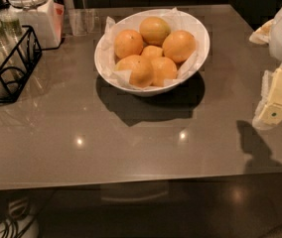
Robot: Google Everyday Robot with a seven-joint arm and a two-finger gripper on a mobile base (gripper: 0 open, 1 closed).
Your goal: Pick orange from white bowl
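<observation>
The white bowl (196, 26) stands at the back middle of the grey table, lined with crinkled white paper. It holds several oranges; a large one (179, 45) lies at the bowl's right side, another (154, 29) at the back, one (128, 43) at the left, and two at the front. A smaller orange (151, 52) sits in the centre. My gripper (276, 103), cream and white, hangs at the right edge of the view, above the table and well to the right of the bowl. It casts a shadow on the table below it.
A white lidded jar (33, 9) stands at the back left. A black wire rack (9, 66) with glass bottles sits at the far left. A clear glass (83, 20) stands behind the bowl's left side. The table's front edge (131, 182) runs across the lower view.
</observation>
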